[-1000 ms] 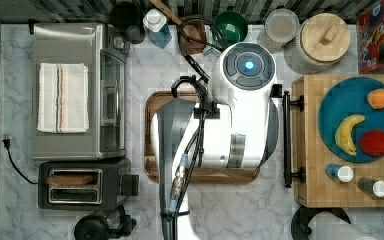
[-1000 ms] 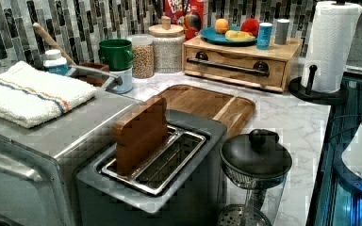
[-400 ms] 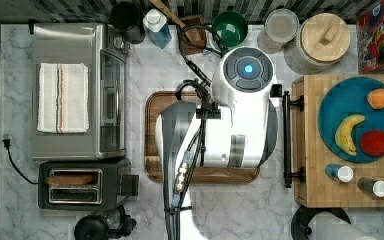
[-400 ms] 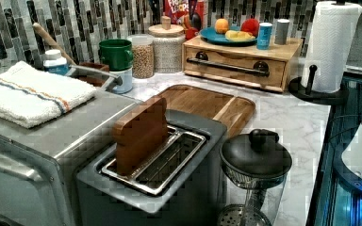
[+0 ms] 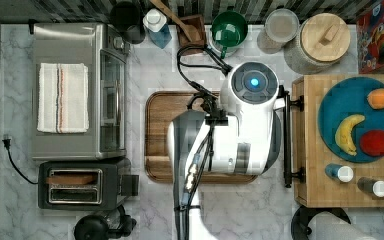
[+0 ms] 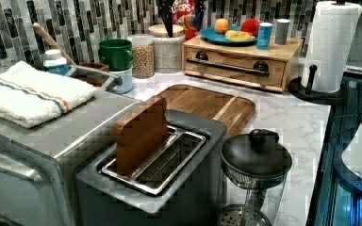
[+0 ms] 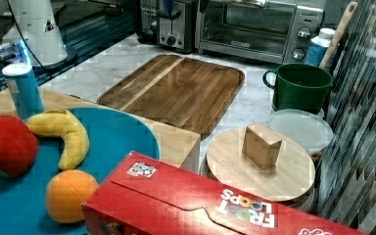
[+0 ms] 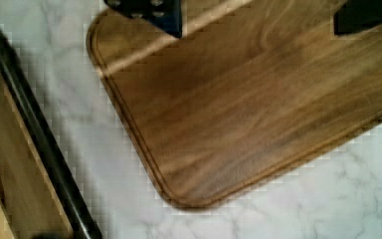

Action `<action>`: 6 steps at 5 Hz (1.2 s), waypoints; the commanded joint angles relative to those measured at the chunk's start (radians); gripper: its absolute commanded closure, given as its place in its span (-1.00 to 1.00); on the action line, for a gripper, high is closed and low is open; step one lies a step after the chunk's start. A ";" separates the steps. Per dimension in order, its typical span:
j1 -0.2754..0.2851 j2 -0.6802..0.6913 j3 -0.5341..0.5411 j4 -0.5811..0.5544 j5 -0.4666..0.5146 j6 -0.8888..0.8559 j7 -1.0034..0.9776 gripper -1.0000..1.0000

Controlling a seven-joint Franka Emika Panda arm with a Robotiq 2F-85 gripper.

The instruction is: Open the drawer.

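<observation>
The drawer is a light-wood box under the butcher-block top, and in the left view its front sits flush and shut. Its long black bar handle runs across that front. In the top view the handle lies just past the right edge of my white arm, which hangs over the wooden tray. In the wrist view my gripper is open. Its two dark fingertips stand wide apart above the tray with nothing between them. The handle lies off to one side, untouched.
A blue plate with fruit and two small bottles sit on the butcher-block top. A toaster oven, a toaster, a green mug, jars and a cereal box line the counter edges. A paper towel roll stands beside the drawer.
My arm has shifted slightly towards the top view's bottom, staying over the tray. The drawer stays shut.
</observation>
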 commanded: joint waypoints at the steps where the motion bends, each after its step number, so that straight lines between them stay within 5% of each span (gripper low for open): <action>1: -0.073 -0.015 -0.043 -0.030 -0.107 0.064 -0.385 -1.00; 6: -0.104 0.065 -0.095 -0.150 -0.172 0.350 -0.510 -1.00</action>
